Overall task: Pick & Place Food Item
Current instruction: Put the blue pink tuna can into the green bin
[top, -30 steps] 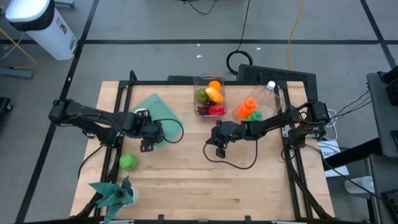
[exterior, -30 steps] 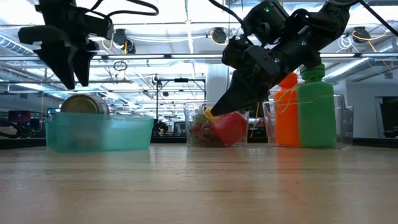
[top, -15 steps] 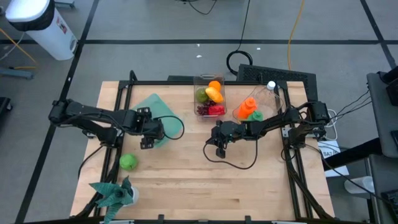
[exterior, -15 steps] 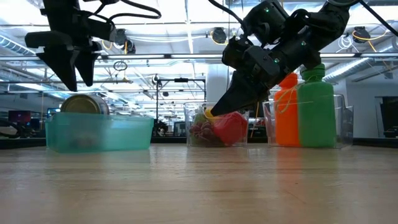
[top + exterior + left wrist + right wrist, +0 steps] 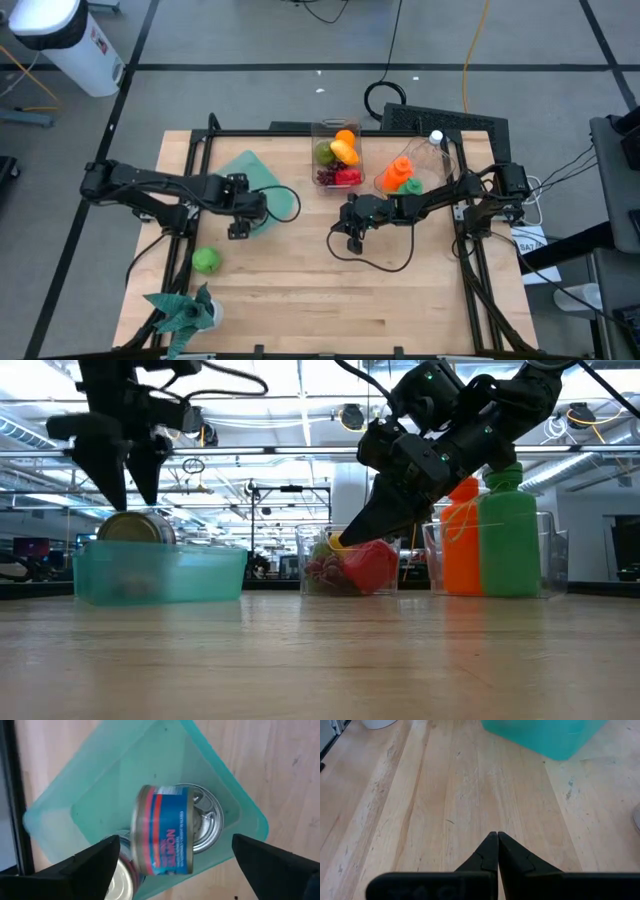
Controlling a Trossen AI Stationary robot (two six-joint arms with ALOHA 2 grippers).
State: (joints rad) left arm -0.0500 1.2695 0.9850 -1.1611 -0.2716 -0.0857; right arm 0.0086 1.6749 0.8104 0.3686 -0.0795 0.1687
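A teal container [image 5: 252,178] stands on the table's left half with several tins in it. One tin with a blue and red label [image 5: 165,836] lies on its side, resting on the tops of two upright tins [image 5: 206,820]. It also shows above the container rim [image 5: 137,527]. My left gripper [image 5: 176,839] hangs open right over the container [image 5: 160,573], pointing down, its fingers [image 5: 125,465] clear of the tins. My right gripper [image 5: 352,240] is shut over the middle of the table [image 5: 497,836], holding nothing.
At the far edge stand a clear bin of fruit [image 5: 338,160] and a clear bin with an orange and a green bottle [image 5: 403,176]. A green round fruit [image 5: 206,260] and a green leafy item [image 5: 186,310] lie near the front left corner.
My left gripper has spread its fingers a little wider while hanging over the teal container. The tins have kept still.
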